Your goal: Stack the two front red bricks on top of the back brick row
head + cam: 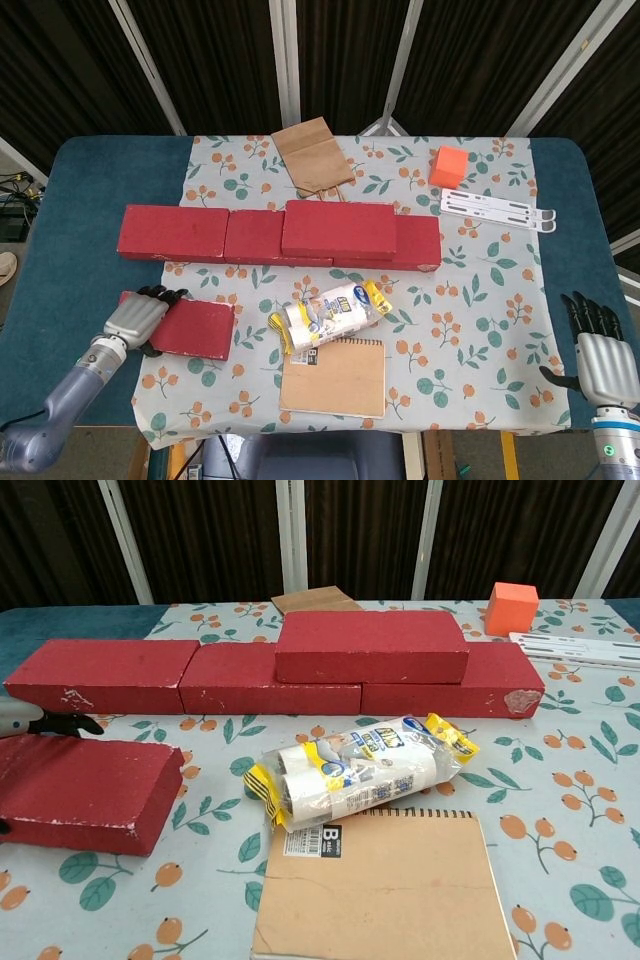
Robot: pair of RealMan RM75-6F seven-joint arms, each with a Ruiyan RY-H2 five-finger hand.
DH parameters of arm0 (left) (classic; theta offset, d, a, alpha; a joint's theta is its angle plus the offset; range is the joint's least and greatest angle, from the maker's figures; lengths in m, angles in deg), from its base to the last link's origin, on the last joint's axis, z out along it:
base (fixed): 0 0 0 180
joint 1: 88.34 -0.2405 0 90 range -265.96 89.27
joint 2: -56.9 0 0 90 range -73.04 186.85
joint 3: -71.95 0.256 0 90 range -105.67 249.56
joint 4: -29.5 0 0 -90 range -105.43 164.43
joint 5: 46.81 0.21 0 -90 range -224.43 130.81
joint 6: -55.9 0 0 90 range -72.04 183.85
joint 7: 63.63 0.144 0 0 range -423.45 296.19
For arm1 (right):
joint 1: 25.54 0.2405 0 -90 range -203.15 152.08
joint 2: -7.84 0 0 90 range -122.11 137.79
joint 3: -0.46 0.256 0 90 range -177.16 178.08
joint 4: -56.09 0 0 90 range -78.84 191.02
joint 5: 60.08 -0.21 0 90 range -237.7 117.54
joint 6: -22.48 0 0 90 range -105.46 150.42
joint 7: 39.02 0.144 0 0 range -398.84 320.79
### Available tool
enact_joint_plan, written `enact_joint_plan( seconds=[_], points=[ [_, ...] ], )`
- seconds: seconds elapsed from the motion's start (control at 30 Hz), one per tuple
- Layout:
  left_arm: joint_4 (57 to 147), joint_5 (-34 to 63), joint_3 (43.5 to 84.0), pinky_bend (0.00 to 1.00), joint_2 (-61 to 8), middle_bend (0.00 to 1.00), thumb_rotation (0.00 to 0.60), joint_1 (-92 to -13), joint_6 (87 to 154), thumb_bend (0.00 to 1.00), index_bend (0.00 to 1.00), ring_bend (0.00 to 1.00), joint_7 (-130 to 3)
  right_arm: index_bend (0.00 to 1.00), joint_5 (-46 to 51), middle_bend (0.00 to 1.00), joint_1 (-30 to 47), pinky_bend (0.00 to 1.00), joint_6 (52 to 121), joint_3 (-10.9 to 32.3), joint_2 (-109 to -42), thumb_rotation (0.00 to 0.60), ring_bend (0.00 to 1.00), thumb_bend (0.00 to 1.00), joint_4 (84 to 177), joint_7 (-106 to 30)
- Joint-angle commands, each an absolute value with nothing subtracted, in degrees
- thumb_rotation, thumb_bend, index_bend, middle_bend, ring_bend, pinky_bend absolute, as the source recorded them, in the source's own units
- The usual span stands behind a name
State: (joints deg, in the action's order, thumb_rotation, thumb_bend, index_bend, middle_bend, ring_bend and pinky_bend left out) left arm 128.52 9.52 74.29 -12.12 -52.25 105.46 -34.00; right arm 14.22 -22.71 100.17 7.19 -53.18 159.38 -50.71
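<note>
A row of red bricks (pixel 270 238) (pixel 270 678) lies across the middle of the table, and one more red brick (pixel 338 229) (pixel 371 645) is stacked on its right half. A loose red brick (pixel 190 328) (pixel 82 793) lies at the front left. My left hand (pixel 137 317) grips that brick's left end, fingers over its top; the chest view shows only a dark finger and part of the grey hand. My right hand (pixel 597 345) hovers at the front right, fingers spread, holding nothing.
A wrapped packet of rolls (pixel 328 313) (pixel 355 768) and a brown notebook (pixel 334 377) (pixel 385 890) lie at front centre. At the back are a paper bag (pixel 312 155), an orange cube (pixel 449 166) (pixel 511 608) and a white strip (pixel 497 210).
</note>
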Motion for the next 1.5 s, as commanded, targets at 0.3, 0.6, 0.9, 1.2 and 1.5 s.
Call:
enact_joint_plan(
  seconds=[0.3,0.6,0.9,1.2,1.5],
  points=[
    [128.5,7.1,71.2,0.2,-9.5,0.33,0.6,-49.5,103.0,0.02,0.23,0.19,-36.7,0.0,13.1,0.03,-22.5,0.0,100.2,7.0,-53.0,0.6,0.0,0.07,159.7,-51.0],
    [128.5,2.1,65.6,0.19,-1.9,0.32,0.6,-41.5,93.8,0.03,0.22,0.19,-39.3,0.0,10.8,0.03,-21.9,0.0,100.1,7.6,-53.6,0.6,0.0,0.07,159.5,-52.1],
    [119.5,-4.7,65.8,0.19,-0.5,0.34,0.6,-30.3,84.3,0.04,0.28,0.2,-35.0,0.0,7.1,0.03,-21.0,0.0,99.3,8.4,-54.3,0.6,0.0,0.07,158.9,-53.7],
    [110.1,-13.5,68.2,0.19,-4.9,0.34,0.6,-22.9,81.2,0.04,0.33,0.2,-35.6,0.0,3.3,0.03,-20.3,0.0,99.2,9.4,-55.0,0.6,0.0,0.07,158.6,-55.4],
    [104.6,-15.0,69.4,0.19,-8.2,0.34,0.6,-22.1,80.8,0.04,0.32,0.2,-39.2,0.0,2.2,0.03,-20.1,0.0,99.8,9.4,-55.2,0.6,0.0,0.07,158.7,-56.2]
  ],
)
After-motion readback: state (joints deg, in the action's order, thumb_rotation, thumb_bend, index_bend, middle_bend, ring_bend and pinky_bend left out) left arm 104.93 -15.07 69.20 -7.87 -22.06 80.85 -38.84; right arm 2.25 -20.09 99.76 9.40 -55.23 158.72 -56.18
